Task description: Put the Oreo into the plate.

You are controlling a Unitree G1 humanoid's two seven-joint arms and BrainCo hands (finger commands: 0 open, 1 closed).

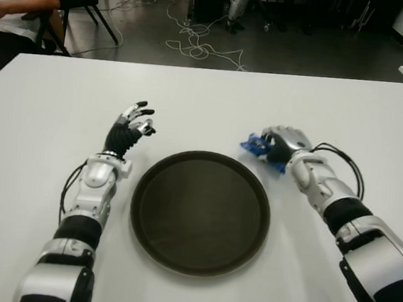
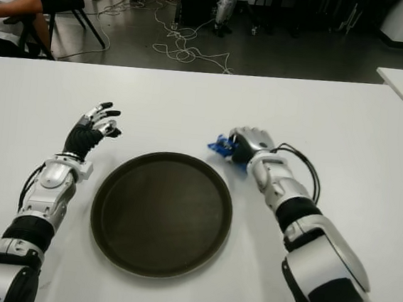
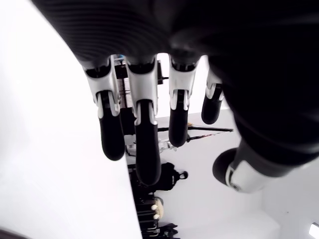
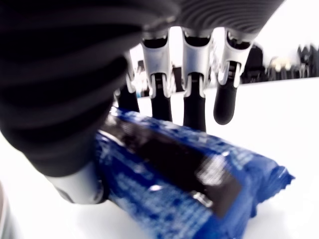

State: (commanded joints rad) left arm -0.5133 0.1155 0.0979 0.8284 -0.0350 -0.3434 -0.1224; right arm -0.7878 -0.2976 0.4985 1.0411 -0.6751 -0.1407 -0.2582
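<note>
The round, dark brown plate (image 1: 200, 211) with its shallow raised rim sat on the white surface (image 1: 214, 99) right in front of the robot, and everything else was arranged around it. Just beyond the plate's far right edge lay the blue crinkled Oreo packet (image 1: 261, 150), and the right robot hand (image 1: 282, 144) was down over it, palm on top. From the right wrist view the black-tipped fingers (image 4: 194, 110) reached down behind the packet (image 4: 189, 177) while the thumb sat against its near side, so the hand looked to be closing round it, though I could not tell for certain that the pinch was firm; the packet seemed to lie on the surface, not lifted. That made sense to me as the grasping step: the hand had to get hold of the wrapper before carrying it the short way over the rim. The left robot hand (image 1: 133, 124) showed just off the plate's far left edge, raised with its fingers (image 3: 142, 144) spread and nothing between them, apparently kept out of the way since the packet was on the other side. Nothing lay in the plate yet. A seated person (image 1: 12, 4) in a white top was at the far left corner of the room beyond the surface, with loose cables (image 1: 197, 43) trailing across the floor behind it.
</note>
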